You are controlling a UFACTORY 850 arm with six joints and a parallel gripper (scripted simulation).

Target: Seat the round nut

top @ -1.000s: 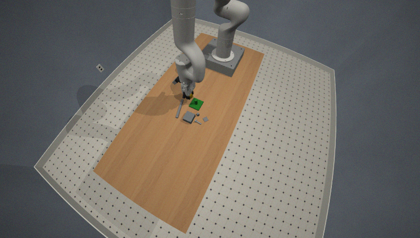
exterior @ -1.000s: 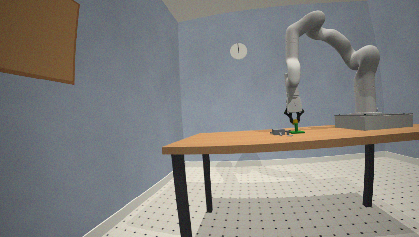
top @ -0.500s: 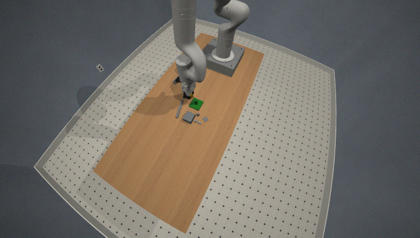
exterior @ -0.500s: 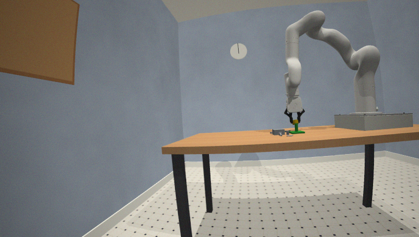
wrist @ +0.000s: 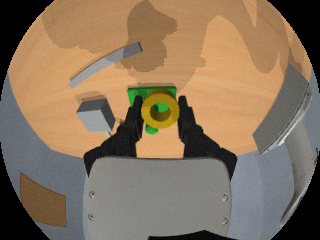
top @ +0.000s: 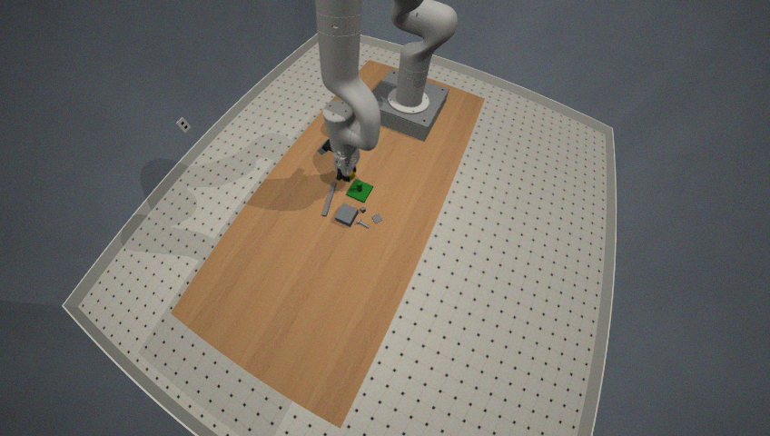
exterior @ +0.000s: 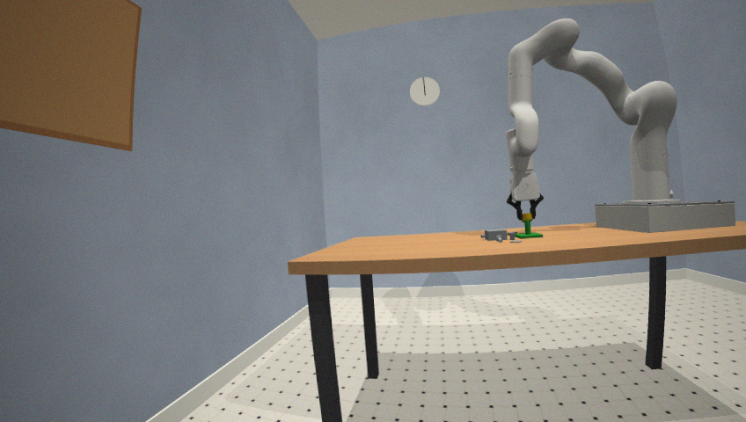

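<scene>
My gripper (wrist: 160,104) is shut on a yellow round nut (wrist: 159,111). I hold it just to the side of the green round peg (exterior: 528,227), which stands on a flat green square base (top: 360,190) on the wooden table. In the side view the nut (exterior: 527,216) seems to sit at the top of the peg, well above the base (exterior: 529,235). In the wrist view the green base (wrist: 152,96) shows behind the nut and the peg shows just below it. In the overhead view the gripper (top: 345,173) is just left of the base.
A grey block (top: 346,214), a long grey bar (top: 329,198), a small grey square (top: 377,218) and small grey bits (top: 362,221) lie near the green base. The arm's grey mount (top: 414,107) stands at the table's far end.
</scene>
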